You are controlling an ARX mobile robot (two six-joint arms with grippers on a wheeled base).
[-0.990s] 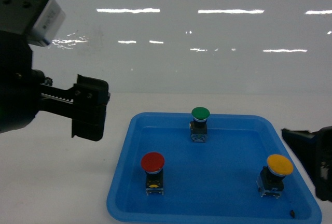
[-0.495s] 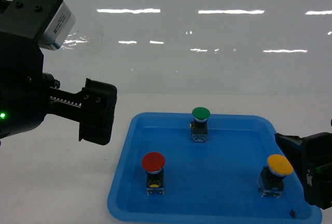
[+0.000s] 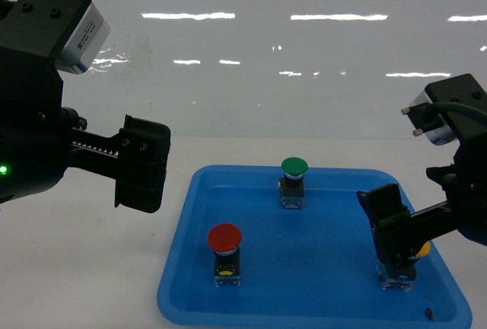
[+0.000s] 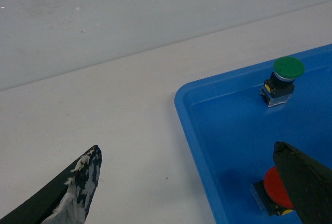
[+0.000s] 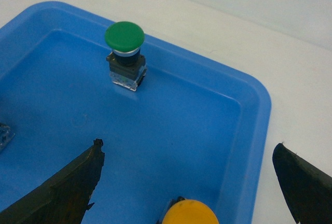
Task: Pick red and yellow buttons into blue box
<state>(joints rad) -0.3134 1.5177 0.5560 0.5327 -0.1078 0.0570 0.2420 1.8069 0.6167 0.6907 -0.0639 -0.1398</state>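
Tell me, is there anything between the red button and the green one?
Nothing: in the head view only bare tray floor separates the red button from the green button.

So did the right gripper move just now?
Yes. The right gripper came in from the right edge, leftward over the tray, and now hangs open above the yellow button.

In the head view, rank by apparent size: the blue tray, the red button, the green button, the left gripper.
1. Blue tray, clearly largest.
2. Left gripper, though it sits nearer the camera, which inflates it.
3. Red button.
4. Green button, slightly smaller, but it stands farther back, so the two may match.
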